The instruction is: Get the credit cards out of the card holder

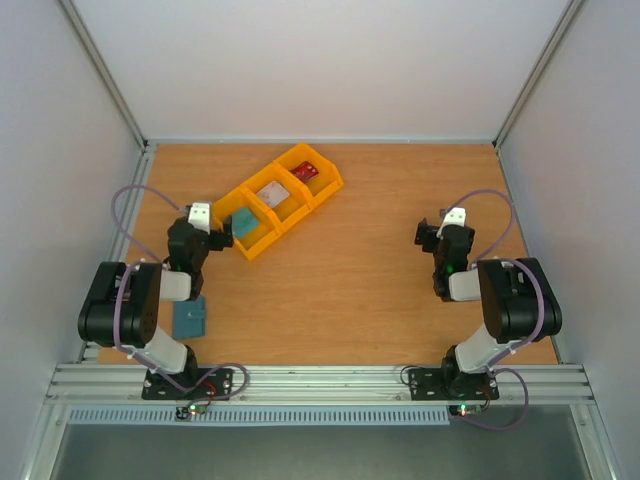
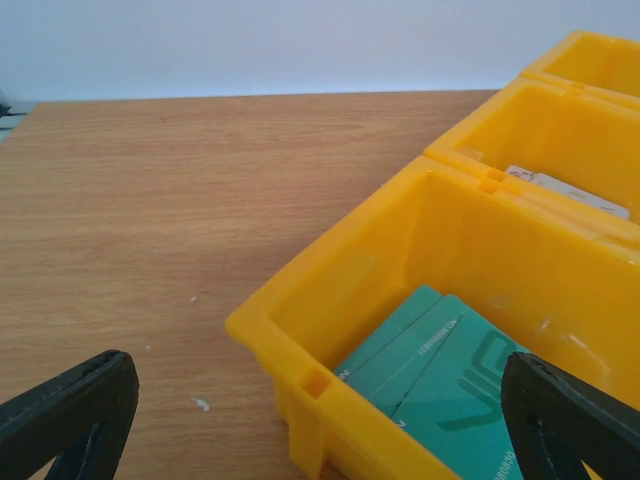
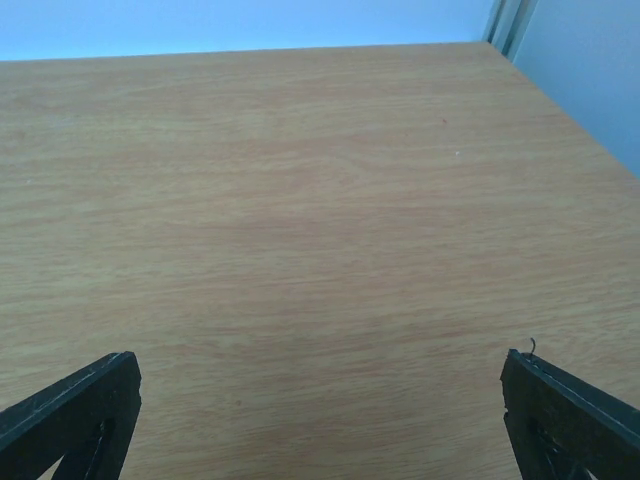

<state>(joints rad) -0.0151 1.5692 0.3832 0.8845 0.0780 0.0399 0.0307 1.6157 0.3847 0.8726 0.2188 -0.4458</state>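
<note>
Teal-green credit card (image 2: 450, 380), in the end yellow bin (image 2: 300, 320), your left gripper (image 2: 315, 385) over that bin's corner, spread wide, empty, right gripper (image 3: 320, 400) open too, well apart from it.

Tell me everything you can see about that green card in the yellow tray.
The teal-green card is a thin plastic rectangle with faint lettering and darker line markings. It rests inside the end compartment of the yellow bin, the one nearest the robot, its lower part hidden by the bin's wall. Nothing grips it; only the bin and other teal-green cards touch it.
</note>
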